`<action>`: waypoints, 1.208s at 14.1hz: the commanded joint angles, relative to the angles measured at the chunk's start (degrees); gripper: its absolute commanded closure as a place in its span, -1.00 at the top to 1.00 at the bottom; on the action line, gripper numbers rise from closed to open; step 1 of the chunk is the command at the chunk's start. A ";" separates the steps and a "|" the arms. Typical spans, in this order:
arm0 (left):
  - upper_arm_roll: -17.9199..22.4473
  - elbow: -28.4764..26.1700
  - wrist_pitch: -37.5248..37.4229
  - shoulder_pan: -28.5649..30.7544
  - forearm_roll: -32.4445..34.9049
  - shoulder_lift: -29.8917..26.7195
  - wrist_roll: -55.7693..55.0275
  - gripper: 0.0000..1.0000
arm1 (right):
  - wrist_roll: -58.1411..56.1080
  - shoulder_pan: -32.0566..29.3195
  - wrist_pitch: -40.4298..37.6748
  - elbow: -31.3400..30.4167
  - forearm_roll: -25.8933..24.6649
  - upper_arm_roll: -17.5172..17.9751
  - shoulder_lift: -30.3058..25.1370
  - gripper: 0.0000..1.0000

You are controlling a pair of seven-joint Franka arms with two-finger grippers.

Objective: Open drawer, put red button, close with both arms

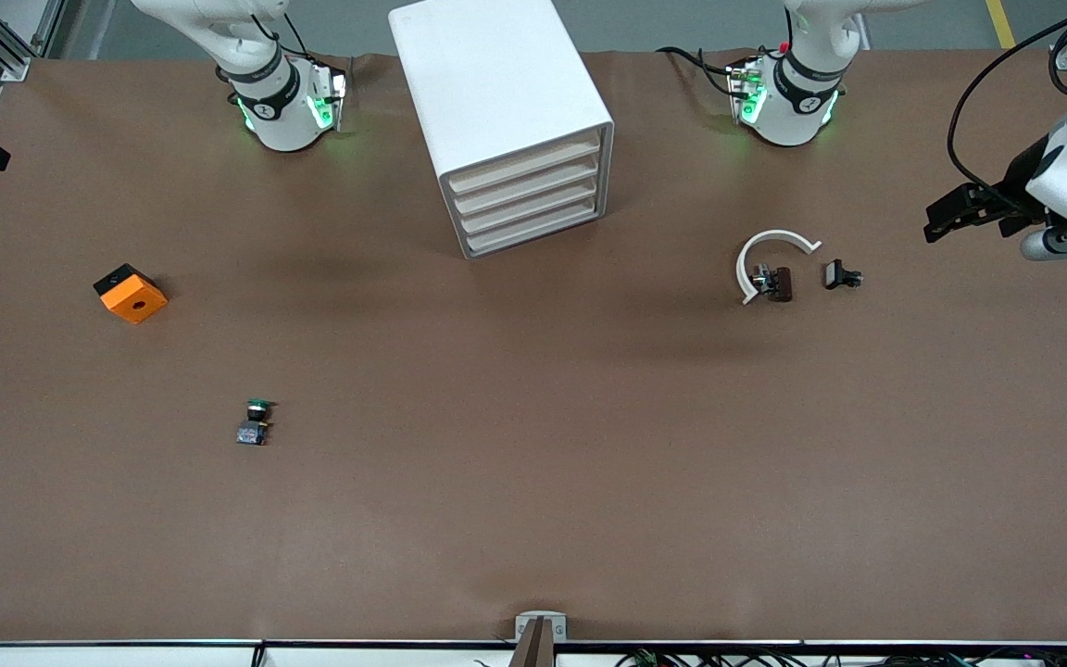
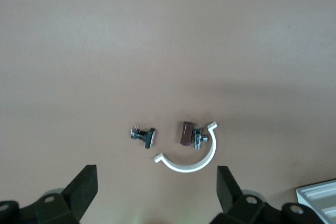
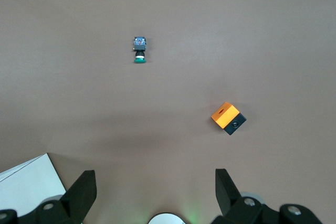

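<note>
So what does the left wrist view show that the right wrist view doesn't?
Only the left wrist view shows the white curved clip, the small brown part beside it, and a small black bolt piece, with the left hand open. Only the right wrist view shows the green-capped button and the orange block, with the right hand open. Both show the brown table and a corner of the white drawer cabinet.
</note>
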 commanded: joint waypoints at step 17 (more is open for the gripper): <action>-0.30 13.43 -3.80 0.38 0.12 5.29 0.75 1.00 | -0.93 -0.53 -0.38 0.42 -0.47 0.43 -0.18 1.00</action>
